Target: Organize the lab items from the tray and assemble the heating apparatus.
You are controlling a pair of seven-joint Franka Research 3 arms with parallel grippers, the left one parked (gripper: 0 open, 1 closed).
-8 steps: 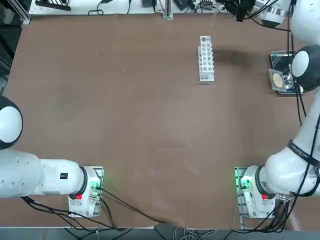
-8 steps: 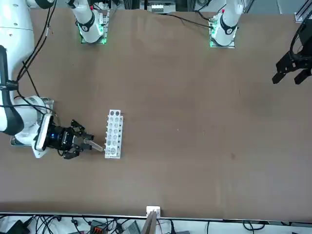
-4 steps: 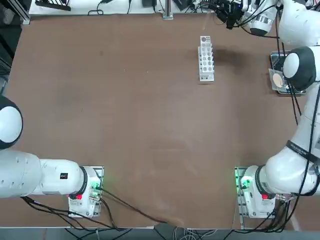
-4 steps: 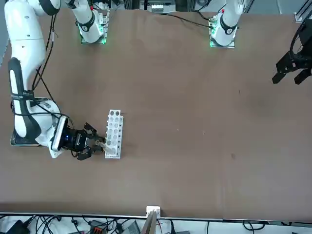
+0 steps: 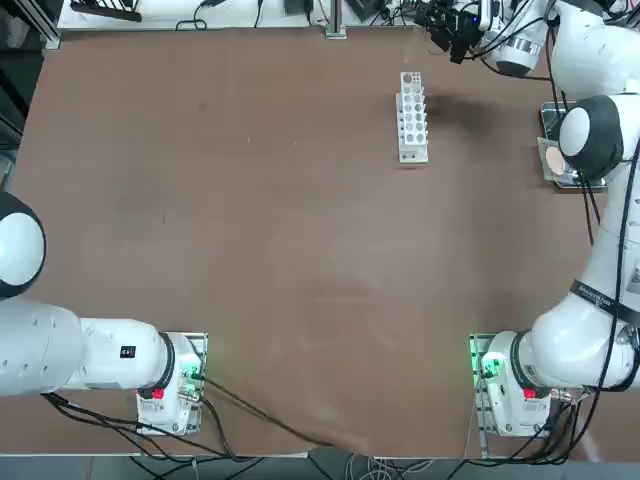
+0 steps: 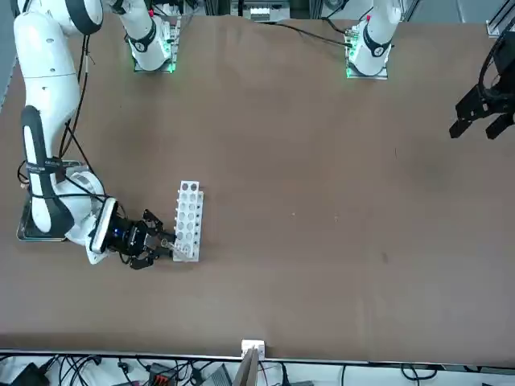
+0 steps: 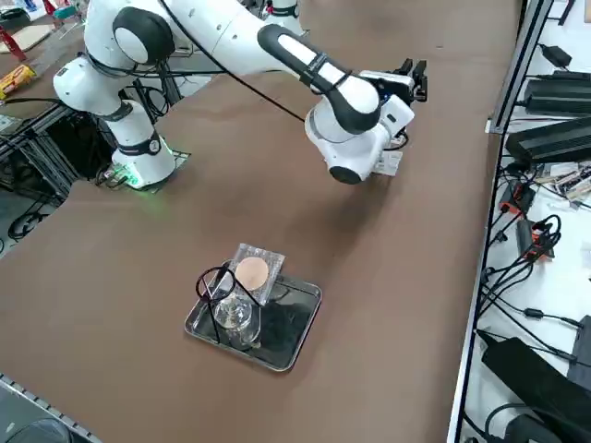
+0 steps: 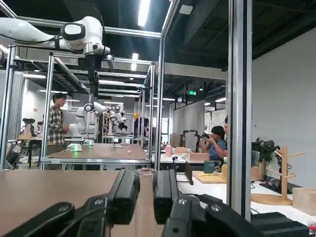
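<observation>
1. Three lab items are sitting in the silver tray (image 7: 295, 328): the glass burner (image 7: 233, 317), the black wire tripod (image 7: 214, 281) and the grey mesh (image 7: 254, 271) leaning over the tray's rim.
2. The right gripper (image 6: 166, 244) is reaching level, away from the tray, just beside the white test-tube rack (image 6: 188, 219).
3. Its fingers (image 8: 124, 190) are standing narrowly apart, gripping what is looking like a clear tube (image 8: 145, 197).
</observation>
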